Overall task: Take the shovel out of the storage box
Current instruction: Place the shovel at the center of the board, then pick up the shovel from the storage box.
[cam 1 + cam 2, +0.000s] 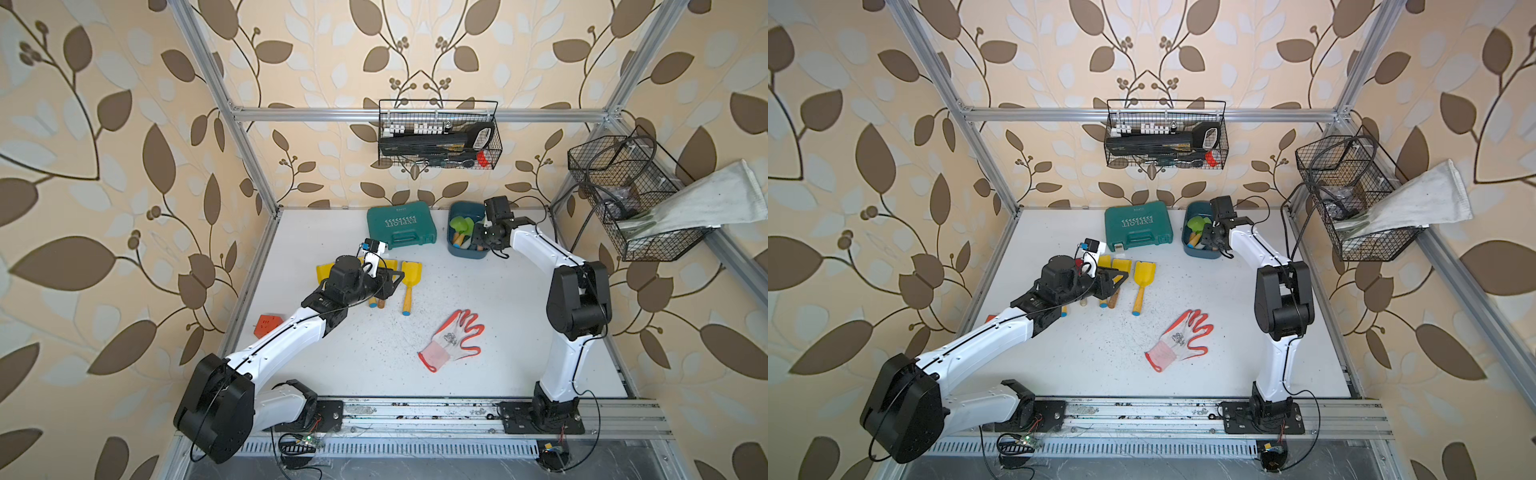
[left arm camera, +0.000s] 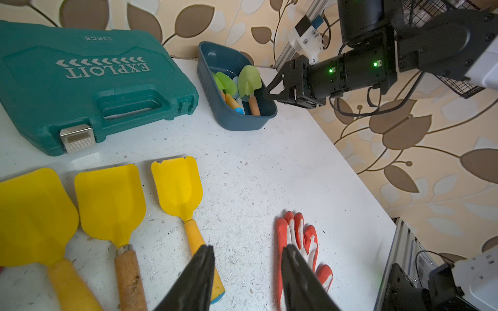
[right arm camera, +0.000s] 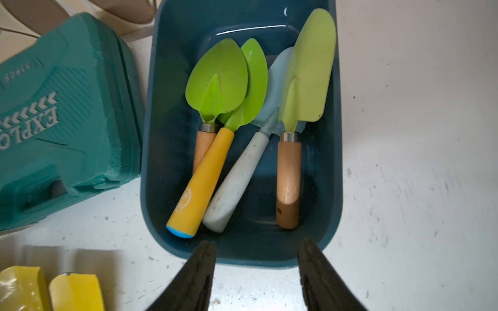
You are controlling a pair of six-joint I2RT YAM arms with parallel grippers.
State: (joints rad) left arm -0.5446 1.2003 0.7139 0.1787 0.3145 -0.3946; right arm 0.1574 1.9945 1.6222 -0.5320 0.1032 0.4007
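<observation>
— Which step?
— Reaching in. My right gripper hovers part-open and empty over the dark blue plastic storage box; the pale green wooden-handled shovel lies inside. Next, I'd say: descend, straddle its handle, close.

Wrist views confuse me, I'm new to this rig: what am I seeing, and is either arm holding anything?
Two white robot arms stand at a table; both top views look down on everything. Each wrist view looks out past that arm's black pincer. The right pincer is open over the storage box's edge; the box holds four shovels, and it grips nothing. The left pincer is open and empty above the yellow shovels. A teal case and a glove lie nearby.
</observation>
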